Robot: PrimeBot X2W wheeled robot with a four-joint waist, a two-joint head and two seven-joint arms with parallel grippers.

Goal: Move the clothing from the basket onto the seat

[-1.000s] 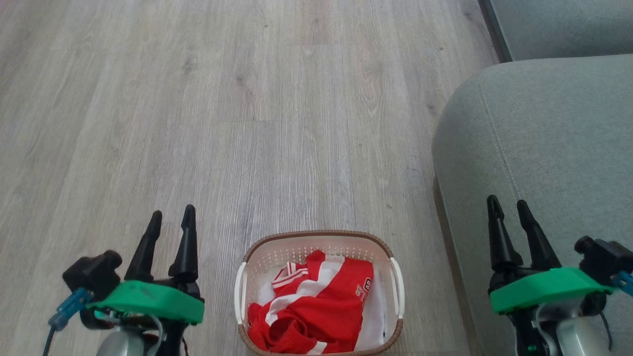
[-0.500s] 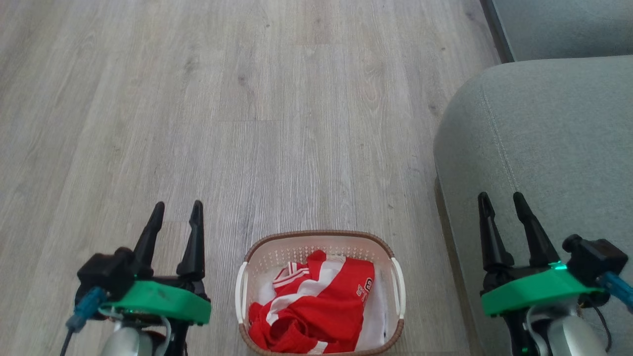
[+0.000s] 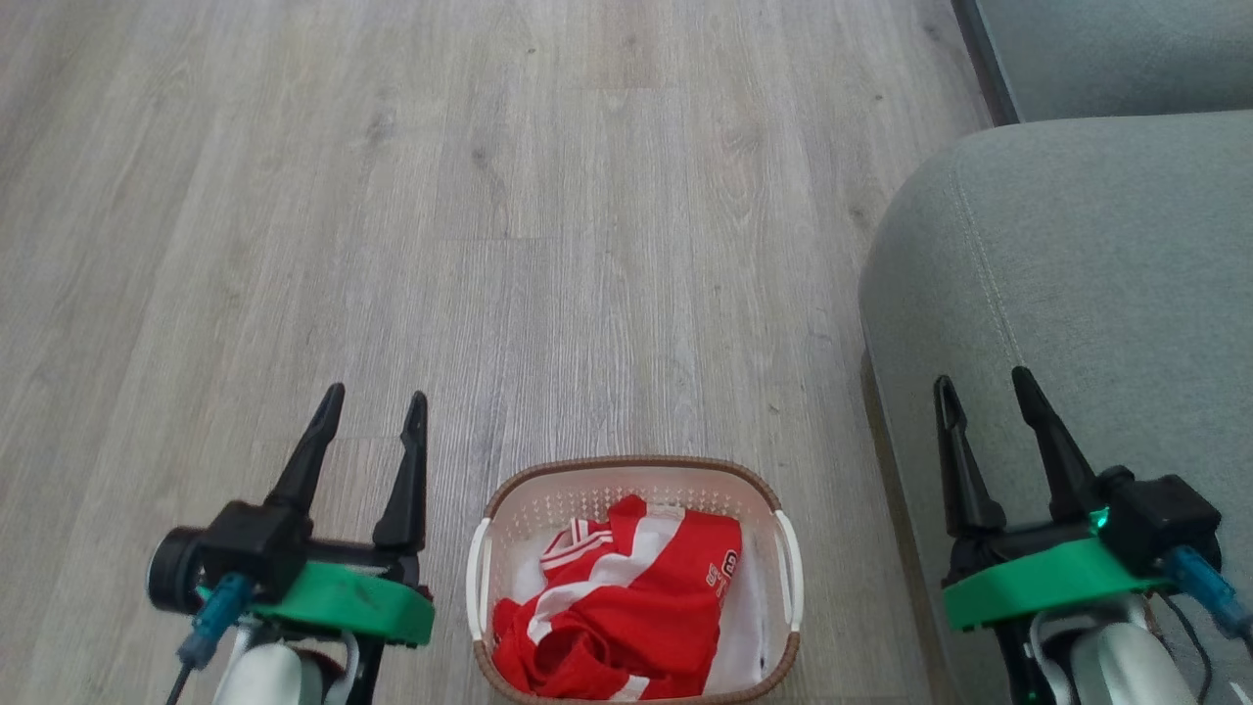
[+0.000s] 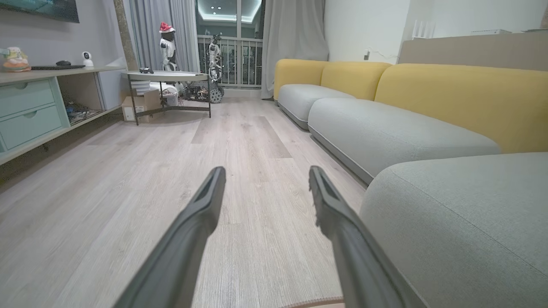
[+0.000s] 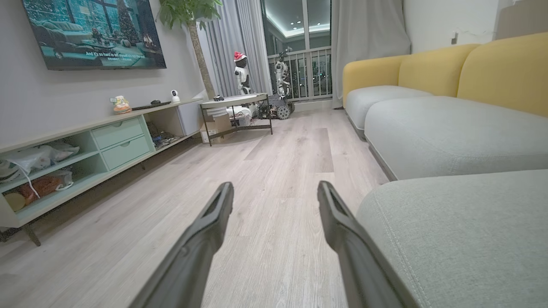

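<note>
At the lower left of the head view we are seeing the left claw (image 3: 376,396) hanging over the wooden floor (image 3: 489,196), its two dark fingers spread apart and pinching nothing. At the bottom middle the basket (image 3: 626,461) is sitting on the floor. The clothing (image 3: 626,607) is lying crumpled inside it, red with white stripes. Near the clothing's right edge a small white patch (image 3: 727,565) is carrying dark characters that we are failing to read. At the lower right the right claw (image 3: 984,379) is showing against the left edge of the seat (image 3: 1077,274), fingers likewise spread and empty. The seat is running up the right side, near the basket but apart from it.

The left wrist view is looking between the spread fingers of the left claw (image 4: 266,170). It is giving us a low cabinet (image 4: 30,111) at the left, a round table (image 4: 165,76) at the upper middle, and yellow backrests (image 4: 462,98) above the seat (image 4: 462,222) at the right.

The right wrist view, along the spread right claw (image 5: 275,185), is adding a television (image 5: 92,32) at the upper left. A line of white caption text is showing on it, too small for us to read with confidence. A potted plant (image 5: 188,8) is standing to its right.
</note>
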